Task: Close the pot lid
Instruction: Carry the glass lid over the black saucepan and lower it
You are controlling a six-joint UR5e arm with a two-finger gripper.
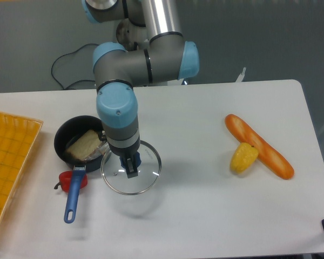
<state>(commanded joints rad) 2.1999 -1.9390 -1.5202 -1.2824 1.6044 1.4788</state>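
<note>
White table (205, 216): uncovered pot (65, 141) holds a bread slice (85, 144).

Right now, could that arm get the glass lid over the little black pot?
Probably yes. The jaws are shut on the lid by its knob, and the pot sits open just beside it, with only a slice of bread inside.

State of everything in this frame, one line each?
pot: uncovered, a slab of food inside
lid: off the pot, held above the table beside it
gripper: shut on the lid's knob
baguette: lying on the table
corn: lying against the baguette
</note>
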